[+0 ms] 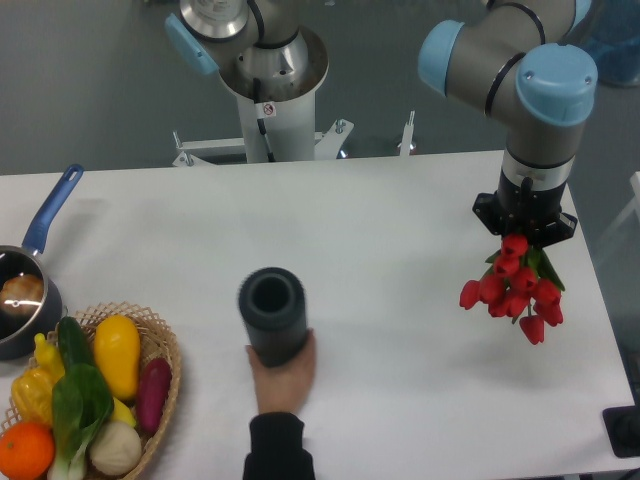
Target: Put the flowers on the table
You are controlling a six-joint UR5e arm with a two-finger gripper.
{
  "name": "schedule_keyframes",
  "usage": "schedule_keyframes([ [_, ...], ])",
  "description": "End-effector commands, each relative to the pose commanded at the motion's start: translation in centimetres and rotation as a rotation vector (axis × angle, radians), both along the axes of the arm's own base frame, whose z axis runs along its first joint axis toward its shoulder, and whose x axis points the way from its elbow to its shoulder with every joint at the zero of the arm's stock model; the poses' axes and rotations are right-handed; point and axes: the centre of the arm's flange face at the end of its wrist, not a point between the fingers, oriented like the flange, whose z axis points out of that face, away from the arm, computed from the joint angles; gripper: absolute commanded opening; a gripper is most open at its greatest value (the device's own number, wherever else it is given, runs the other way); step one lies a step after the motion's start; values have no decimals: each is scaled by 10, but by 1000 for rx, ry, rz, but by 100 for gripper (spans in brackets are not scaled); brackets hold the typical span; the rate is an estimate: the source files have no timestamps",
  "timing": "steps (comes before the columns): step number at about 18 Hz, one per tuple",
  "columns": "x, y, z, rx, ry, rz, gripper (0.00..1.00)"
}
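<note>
- A wicker basket [160, 420] of vegetables sits at the table's [400, 200] left edge.
- A hand [283, 375] holds a dark cylinder [272, 315] mid-table.
- Far right, the gripper [524, 228] clenches the red flowers [512, 290], which hang directly below it, above the table.

the gripper [524, 232] fingers and flower stems [545, 265] are hidden under the wrist and red blooms [512, 288].

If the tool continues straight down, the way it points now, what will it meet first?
The tool points down at the table with the flowers hanging below it. They would likely touch the bare tabletop first; their height above it is unclear.
</note>
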Motion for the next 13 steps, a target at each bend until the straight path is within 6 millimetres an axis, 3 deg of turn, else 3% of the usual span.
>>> schedule_keyframes([
  [6,2,0,-7,-13,-33,-3,0],
  [13,21,-12,-68,-70,-138,20,0],
])
